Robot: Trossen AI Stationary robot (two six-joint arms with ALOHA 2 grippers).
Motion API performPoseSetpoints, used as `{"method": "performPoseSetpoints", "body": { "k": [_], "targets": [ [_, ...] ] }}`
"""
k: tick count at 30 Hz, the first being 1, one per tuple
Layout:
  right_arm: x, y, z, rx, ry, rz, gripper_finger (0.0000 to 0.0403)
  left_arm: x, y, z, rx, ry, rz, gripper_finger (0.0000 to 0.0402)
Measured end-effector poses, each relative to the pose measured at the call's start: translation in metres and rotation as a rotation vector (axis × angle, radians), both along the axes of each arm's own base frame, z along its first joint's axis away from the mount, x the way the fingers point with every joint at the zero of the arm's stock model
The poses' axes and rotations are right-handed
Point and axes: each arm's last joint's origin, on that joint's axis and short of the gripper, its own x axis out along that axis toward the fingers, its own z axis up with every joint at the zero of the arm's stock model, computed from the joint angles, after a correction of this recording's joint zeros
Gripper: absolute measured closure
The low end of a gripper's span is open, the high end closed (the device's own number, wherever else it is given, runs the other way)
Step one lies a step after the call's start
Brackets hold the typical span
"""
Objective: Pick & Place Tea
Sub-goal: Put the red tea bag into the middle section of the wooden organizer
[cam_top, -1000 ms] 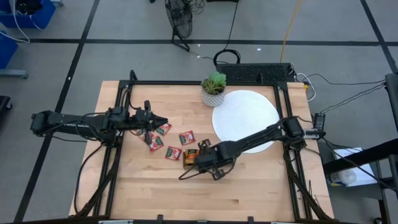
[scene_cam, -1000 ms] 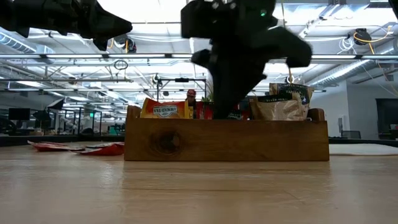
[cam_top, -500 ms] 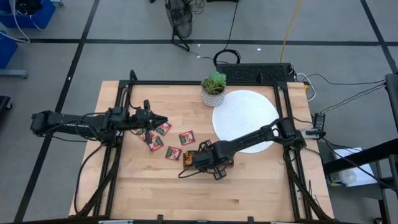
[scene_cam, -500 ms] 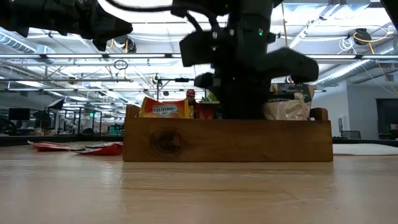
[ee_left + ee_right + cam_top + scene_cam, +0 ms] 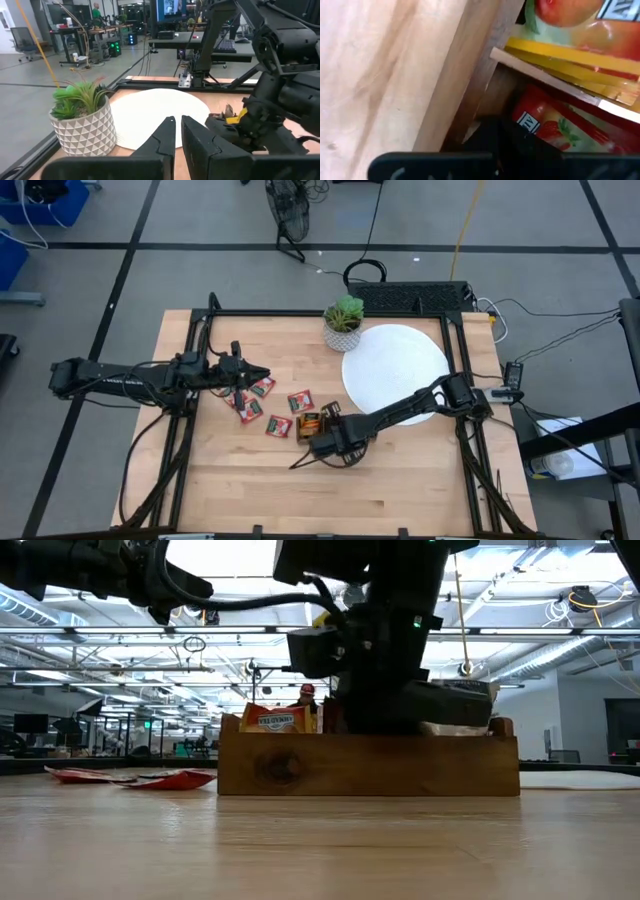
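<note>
So the red tea sachets (image 5: 268, 408) sit loose at table centre-left, and the wooden tray (image 5: 318, 426) has barely moved since a second ago, with the right gripper (image 5: 325, 448) shut inside a compartment, holding nothing I can see. Left gripper (image 5: 262, 374) hovers nearly closed and empty over the sachets; potted plant (image 5: 344, 322) and white disc (image 5: 396, 370) sit around 1 o'clock, well clear.

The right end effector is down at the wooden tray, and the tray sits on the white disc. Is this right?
Not quite. In the high view the wooden tray sits on the bare table, beside the white disc. The right end effector is indeed down at it.
</note>
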Motion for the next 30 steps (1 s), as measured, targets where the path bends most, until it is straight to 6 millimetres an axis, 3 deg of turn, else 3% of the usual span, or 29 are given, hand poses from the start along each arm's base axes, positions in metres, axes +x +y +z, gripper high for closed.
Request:
{"method": "performPoseSetpoints", "body": {
  "k": [11, 22, 26, 30],
  "targets": [
    [-0.003, 0.005, 0.013, 0.022, -0.047, -0.028, 0.0403, 0.000, 0.000, 0.000, -0.002, 0.000, 0.000, 0.0364],
    [-0.011, 0.003, 0.071, 0.123, -0.269, -0.132, 0.0403, 0.000, 0.000, -0.002, -0.013, 0.019, 0.009, 0.0364],
    [-0.021, -0.001, 0.091, 0.161, -0.343, -0.185, 0.0403, -0.001, 0.003, -0.015, -0.114, 0.122, 0.132, 0.0359],
    [-0.033, -0.005, 0.097, 0.200, -0.429, -0.197, 0.0403, 0.003, 0.004, -0.033, -0.151, 0.281, 0.164, 0.0318]
  ]
}}
